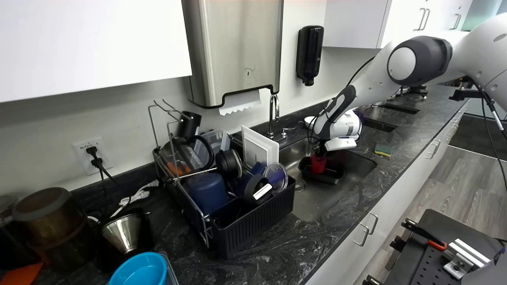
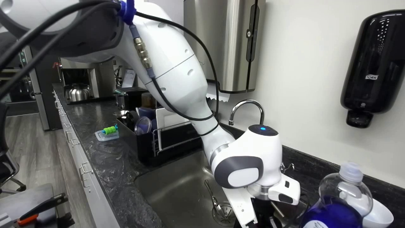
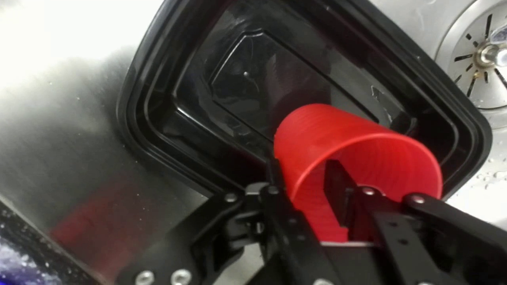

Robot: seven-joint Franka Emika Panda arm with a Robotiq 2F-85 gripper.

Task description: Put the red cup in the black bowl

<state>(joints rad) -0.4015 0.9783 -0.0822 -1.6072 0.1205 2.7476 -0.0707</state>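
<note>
Jaws parted, my gripper (image 3: 304,168) straddles one side of the red cup (image 3: 309,126): from my end I see one black finger (image 3: 336,188) inside the mouth and its mate just outside, the gap between them wider than the thin wall. The cup is plain and round, tapering to its base, smooth outside and faintly ringed within. It is inside the rim of the black bowl (image 3: 241,95); I cannot tell whether its base touches the bottom. The bowl is glossy, oblong with rounded corners, stepped below its rim, an angular outline moulded into the bottom.

Beneath the bowl I have the sink (image 3: 59,158), brushed steel with a blurred red sheen, and a slotted drain (image 3: 477,47) just beside the bowl. On the bowl's drain side stands a dish rack (image 1: 257,229) with ribbed black sides. Across the bowl from it, a green-and-yellow sponge (image 1: 383,150) lies on the counter (image 1: 277,249), black with grey marbled veins. On the bowl's side toward the white wall (image 2: 303,88) I see an arched chrome faucet (image 2: 248,102), a brushed-metal towel dispenser (image 1: 241,47) with ragged white paper (image 1: 239,103), and a glossy black dispenser (image 1: 310,53). On the bowl's opposite side, white cabinet fronts (image 1: 396,198) drop to a grey, wood-grained floor (image 1: 455,190).
</note>
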